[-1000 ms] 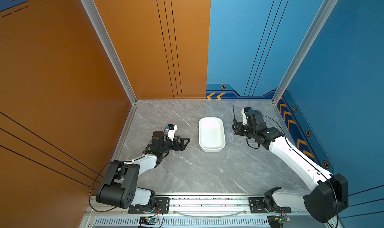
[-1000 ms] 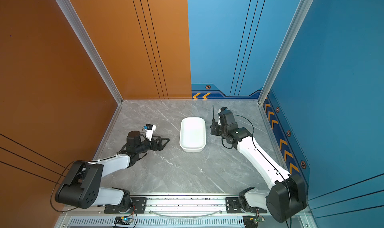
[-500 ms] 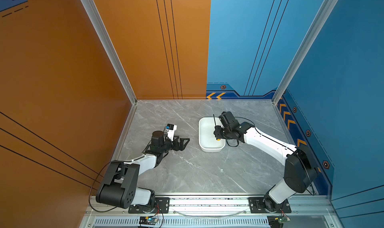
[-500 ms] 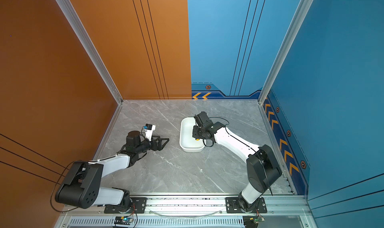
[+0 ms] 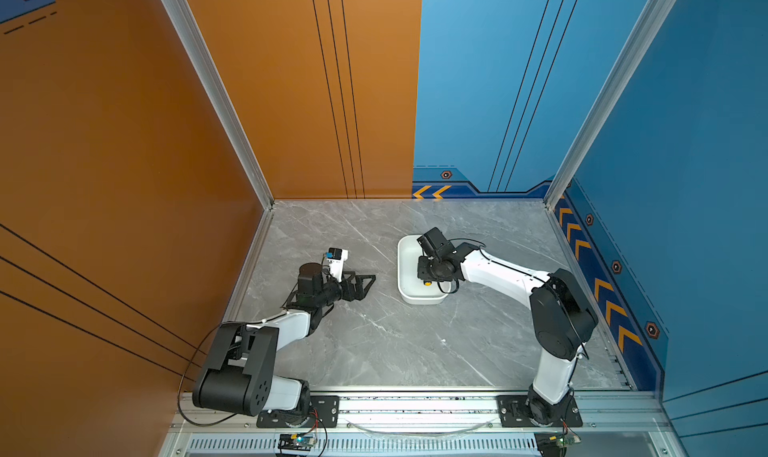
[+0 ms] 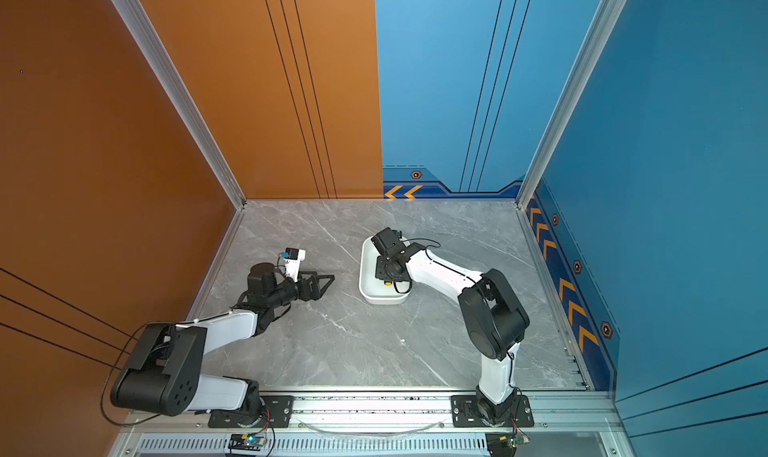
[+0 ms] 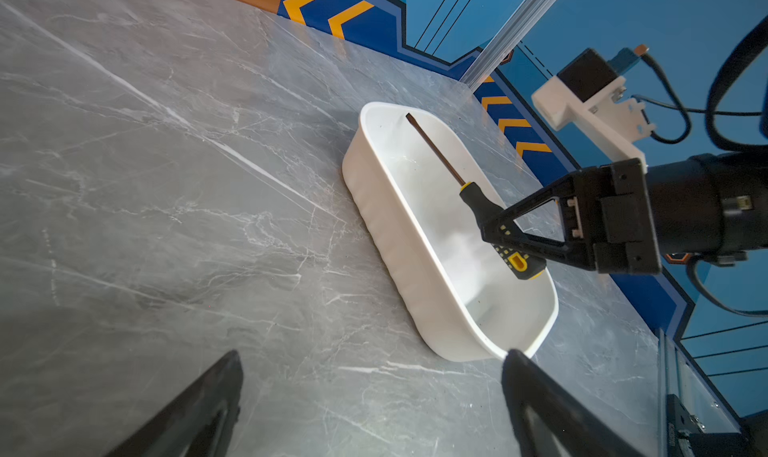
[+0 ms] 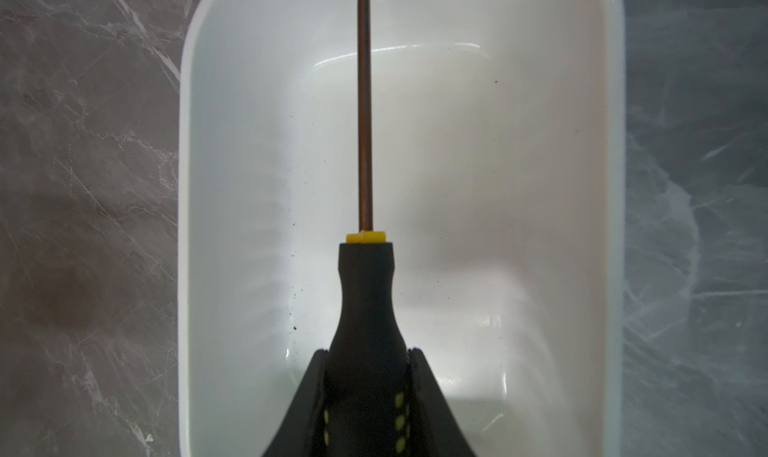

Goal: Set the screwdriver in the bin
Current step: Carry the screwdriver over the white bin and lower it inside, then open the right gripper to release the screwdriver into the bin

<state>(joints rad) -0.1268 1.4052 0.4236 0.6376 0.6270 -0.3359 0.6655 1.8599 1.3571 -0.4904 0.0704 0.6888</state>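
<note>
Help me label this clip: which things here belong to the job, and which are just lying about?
In the job: screwdriver, bin, right hand shut on the screwdriver's handle over the bin.
Just there: left hand, open, apart from the bin; grey tabletop.

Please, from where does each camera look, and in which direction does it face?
Top views: high at the front, looking down on the table; left arm and right arm show whole.
Left wrist: low, facing across the table to the bin; its own open left gripper shows, also the right gripper.
Right wrist: over the bin, looking along the screwdriver; its own closed fingers show.
Shared: both wrist views show the screwdriver gripped over the bin's inside.
</note>
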